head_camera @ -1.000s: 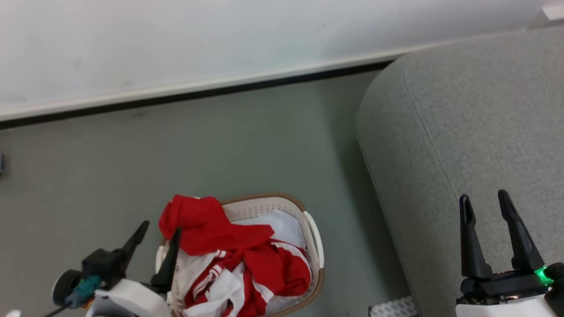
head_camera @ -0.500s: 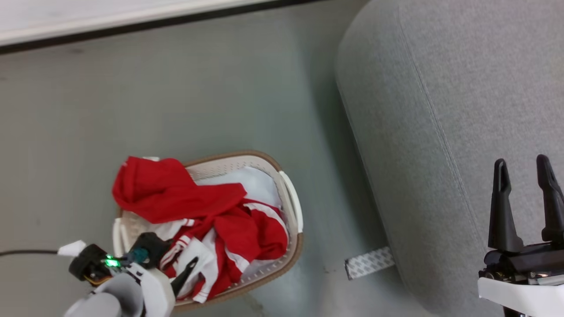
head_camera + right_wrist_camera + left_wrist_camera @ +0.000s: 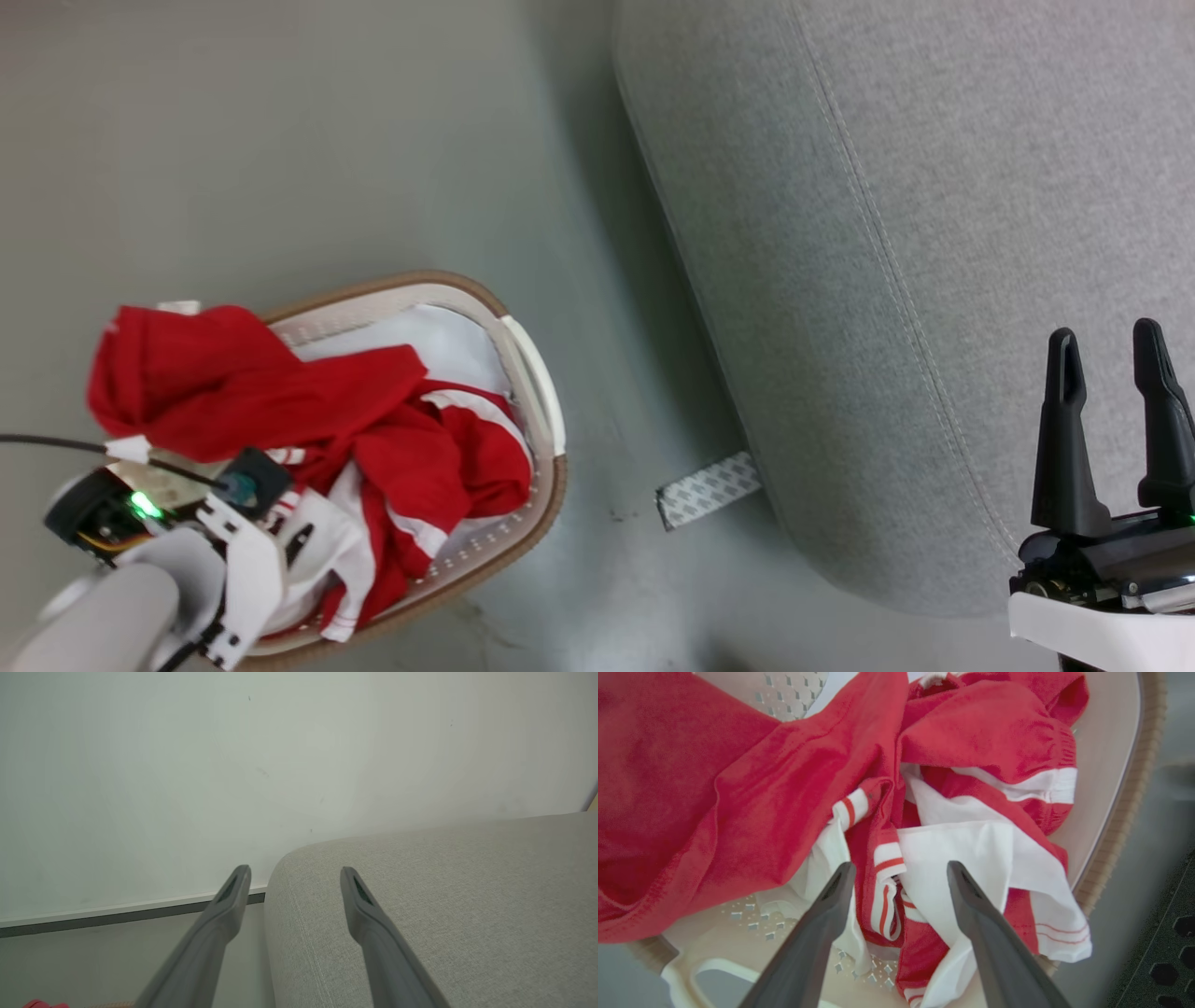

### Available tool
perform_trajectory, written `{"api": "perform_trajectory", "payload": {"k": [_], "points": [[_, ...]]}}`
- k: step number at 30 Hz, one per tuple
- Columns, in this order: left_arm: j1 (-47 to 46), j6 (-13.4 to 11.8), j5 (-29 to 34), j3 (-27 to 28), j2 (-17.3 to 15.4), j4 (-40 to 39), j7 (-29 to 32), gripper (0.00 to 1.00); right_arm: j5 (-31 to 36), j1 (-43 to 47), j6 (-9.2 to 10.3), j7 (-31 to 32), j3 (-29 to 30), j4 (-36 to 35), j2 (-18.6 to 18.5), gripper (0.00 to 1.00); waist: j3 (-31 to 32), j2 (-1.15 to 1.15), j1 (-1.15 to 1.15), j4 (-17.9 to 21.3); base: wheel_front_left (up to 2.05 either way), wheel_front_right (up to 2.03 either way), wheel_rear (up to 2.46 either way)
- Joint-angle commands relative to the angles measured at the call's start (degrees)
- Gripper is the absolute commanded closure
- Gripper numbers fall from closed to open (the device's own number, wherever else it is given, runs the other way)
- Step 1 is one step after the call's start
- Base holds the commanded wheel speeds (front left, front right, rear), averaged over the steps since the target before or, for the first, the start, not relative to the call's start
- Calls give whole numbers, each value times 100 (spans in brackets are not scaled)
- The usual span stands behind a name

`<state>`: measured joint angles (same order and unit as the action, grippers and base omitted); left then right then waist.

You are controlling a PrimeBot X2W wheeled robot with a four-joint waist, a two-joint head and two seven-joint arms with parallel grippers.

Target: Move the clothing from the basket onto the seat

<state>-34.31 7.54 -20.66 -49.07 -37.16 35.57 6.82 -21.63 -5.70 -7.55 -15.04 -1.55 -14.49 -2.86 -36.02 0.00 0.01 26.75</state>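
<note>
Change: Within the last second the left gripper turned from standing beside the basket, fingers pointing away, to a nose-down stance over the clothing. The head camera dipped as well, so the slide of basket and seat across the head view was the camera's doing, not theirs.

Meaning: The first pick looked set up but not made. No garment had left the basket, and none lay on the part of the seat shown.

Left arm: The pale forearm entered from the lower left of the head view, wrist bent down over the basket's near end. The two fingers stood spread wide, straddling a fold of red-and-white striped trim with a white piece just beside it. The tips were near the fabric, though whether they touched it could not be told; nothing was gripped.

Right arm: The right gripper hung over the seat's near edge, fingers pointing up the head view, apart and empty, much as a second before.

Clothing: Heaped in the basket, with one red piece draped over the far-left rim.

Basket: On the grey floor, left of the seat and apart from it.

Next, as judged: The left fingers needed to sink a little and close on the striped fold.
</note>
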Motion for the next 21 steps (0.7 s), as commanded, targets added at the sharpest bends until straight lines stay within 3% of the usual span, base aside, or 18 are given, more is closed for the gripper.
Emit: {"api": "perform_trajectory", "payload": {"k": [1,17,18,19,20,21], "points": [[-142,-9,70,-38,-110,83,65,0,-102,6,12,-12,-49,-38,5,0,-230,0,-1,199,0,0,0],[-467,-102,241,-416,-270,213,480,0,-257,-27,12,-12,-401,-189,5,0,-683,0,-1,476,0,0,0],[-471,-93,251,-426,-285,200,480,18,-250,-33,12,-12,-413,-192,5,0,-697,0,-1,483,0,0,0],[-464,-91,238,-430,-293,196,489,69,-249,-34,12,-12,-426,-188,5,0,-709,0,-1,489,0,0,0],[-457,-88,212,-434,-296,191,479,100,-249,-32,12,-12,-434,-179,5,0,-716,0,-1,490,0,0,0],[-453,-86,191,-431,-299,190,444,100,-247,-32,12,-12,-443,-169,5,0,-720,0,-1,489,0,0,0]]}}
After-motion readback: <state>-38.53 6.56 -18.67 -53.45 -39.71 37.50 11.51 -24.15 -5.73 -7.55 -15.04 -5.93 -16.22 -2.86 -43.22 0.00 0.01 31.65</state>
